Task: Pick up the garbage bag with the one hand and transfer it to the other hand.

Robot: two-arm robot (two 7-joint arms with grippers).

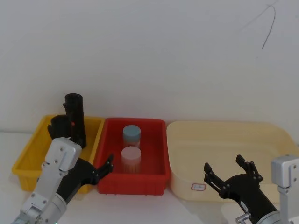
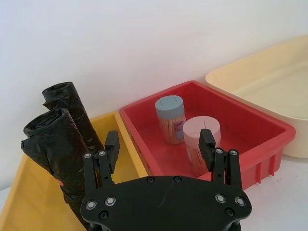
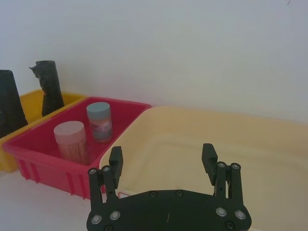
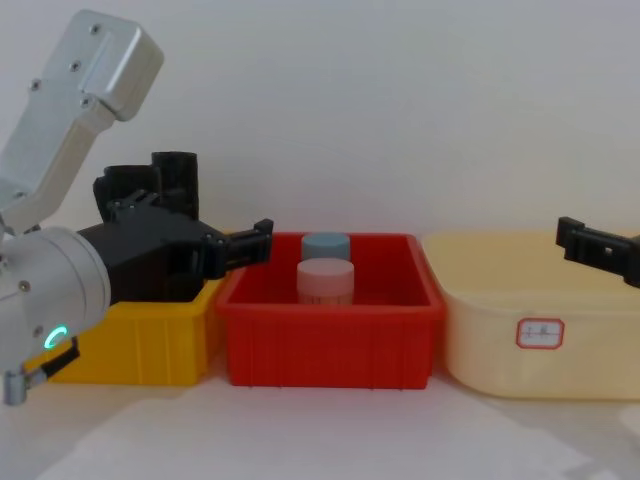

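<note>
**Visitor:** Where is the garbage bag right now?

**Onlooker:** The garbage bag (image 1: 59,125) is a black, crinkly roll standing upright in the yellow bin (image 1: 28,158) on the robot's far left. A second black roll (image 1: 75,112) stands just behind it. That one is taller in the head view and has a small reddish mark on its side.

**Visitor:** Is either arm holding it?

**Onlooker:** No. The left gripper (image 2: 159,143) hovers by the near right corner of the yellow bin. Its two fingers are spread wide with nothing between them, and they are clear of the roll. The right gripper (image 1: 224,165) is well apart from it, over the near edge of the cream tray (image 1: 224,135). Its fingers are also spread and empty.

**Visitor:** What sits between the two arms?

**Onlooker:** A red bin (image 1: 133,182) stands between the yellow bin and the cream tray. It holds a blue-lidded jar (image 1: 131,133), with a pink-lidded jar (image 1: 131,156) just in front of it. Both jars are upright.
</note>
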